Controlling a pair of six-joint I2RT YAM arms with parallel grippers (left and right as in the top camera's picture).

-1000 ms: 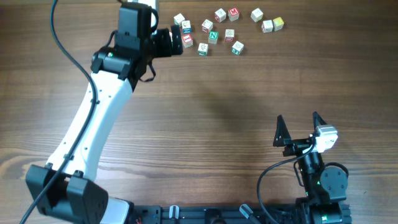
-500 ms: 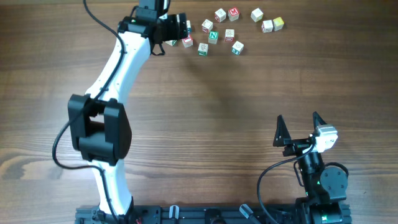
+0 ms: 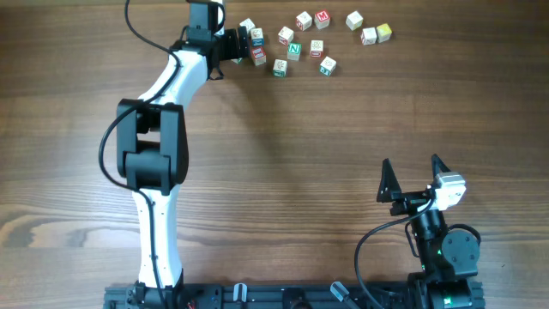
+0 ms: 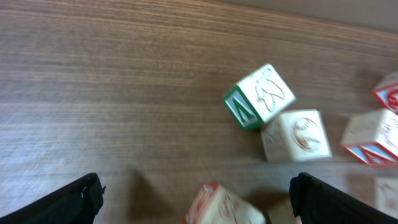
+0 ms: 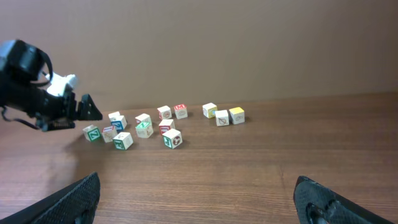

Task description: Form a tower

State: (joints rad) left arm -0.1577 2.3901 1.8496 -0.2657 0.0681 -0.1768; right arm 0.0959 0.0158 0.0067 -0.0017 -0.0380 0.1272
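Stretched out further than a second ago, the left arm reaches across the tabletop. Its jaws are spread wide and grip nothing, just left of some loose cubes. No tower stands yet; those cubes lie a little left of the green N cube, untouched. The right jaws, likewise spread and empty, hang well nearer than that cube, to its right.

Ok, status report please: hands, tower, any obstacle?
Left hand open at the cubes. Right hand open, parked. Tower: none yet. Cubes crowd closely.
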